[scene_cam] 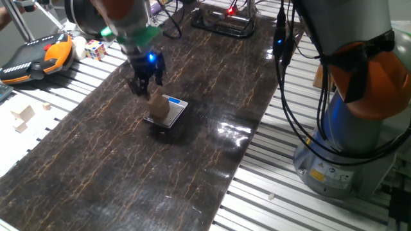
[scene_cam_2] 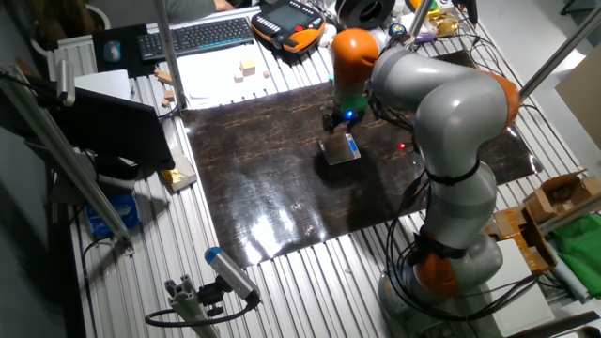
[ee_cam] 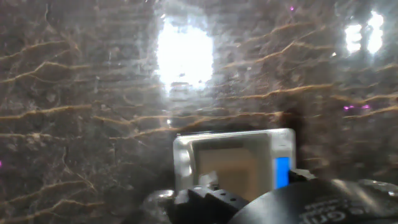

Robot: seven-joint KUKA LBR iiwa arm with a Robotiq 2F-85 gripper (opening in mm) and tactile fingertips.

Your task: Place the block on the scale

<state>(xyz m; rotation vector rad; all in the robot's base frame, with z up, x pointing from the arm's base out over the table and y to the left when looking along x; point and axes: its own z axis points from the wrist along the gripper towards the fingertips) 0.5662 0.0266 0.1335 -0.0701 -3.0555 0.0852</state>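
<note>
The silver-grey scale [scene_cam: 168,113] lies on the dark marble-patterned mat [scene_cam: 115,167], its blue display strip at the far end. The tan wooden block [scene_cam: 157,104] rests on the scale's platform. My gripper [scene_cam: 146,86] hangs just above and behind the block, its fingers spread and apart from it. In the other fixed view the scale [scene_cam_2: 341,150] lies just below the gripper [scene_cam_2: 337,122]. In the hand view the scale [ee_cam: 186,155] fills the lower middle, with the block [ee_cam: 233,174] a tan patch on it.
A Rubik's cube [scene_cam: 96,49] and an orange teach pendant [scene_cam: 38,58] lie at the far left. Pale wood pieces [scene_cam: 24,115] sit left of the mat. The arm's base [scene_cam: 340,147] and cables stand at the right. A black frame [scene_cam: 221,22] stands at the back.
</note>
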